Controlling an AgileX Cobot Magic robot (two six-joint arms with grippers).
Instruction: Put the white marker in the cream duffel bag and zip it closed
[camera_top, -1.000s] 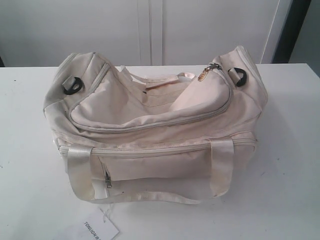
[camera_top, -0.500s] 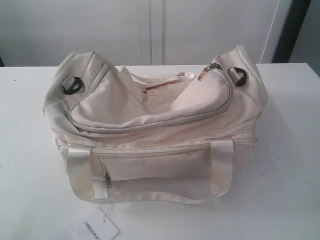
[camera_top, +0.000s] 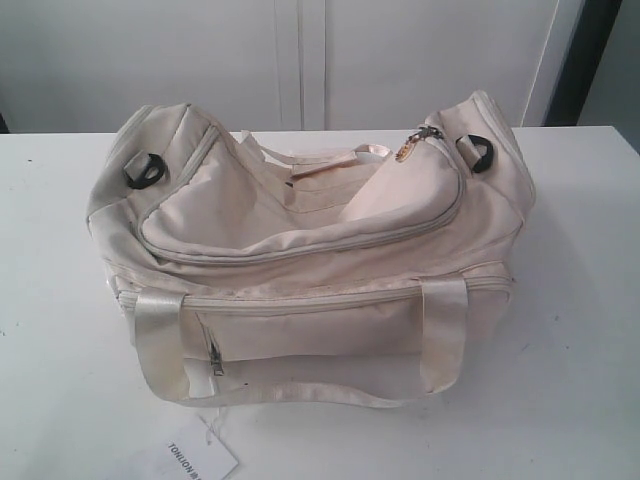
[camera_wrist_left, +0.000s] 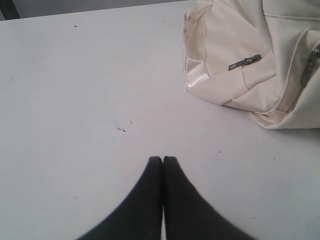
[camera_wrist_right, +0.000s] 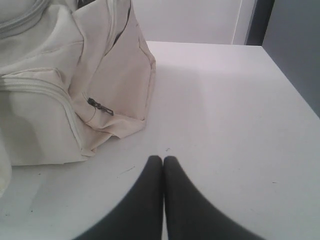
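A cream duffel bag (camera_top: 300, 270) sits on a white table (camera_top: 580, 300). Near its ends, the left gripper (camera_wrist_left: 163, 159) and right gripper (camera_wrist_right: 163, 159) are pressed closed, holding nothing.

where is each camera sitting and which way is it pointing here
Exterior view: off the arms, raised, looking down at the cream duffel bag on the white table; no arm shows.
Left wrist view: on the left arm, facing past the shut left gripper toward one bag end.
Right wrist view: on the right arm, past the shut right gripper toward the opposite end.
Shared: all three show bag and table.
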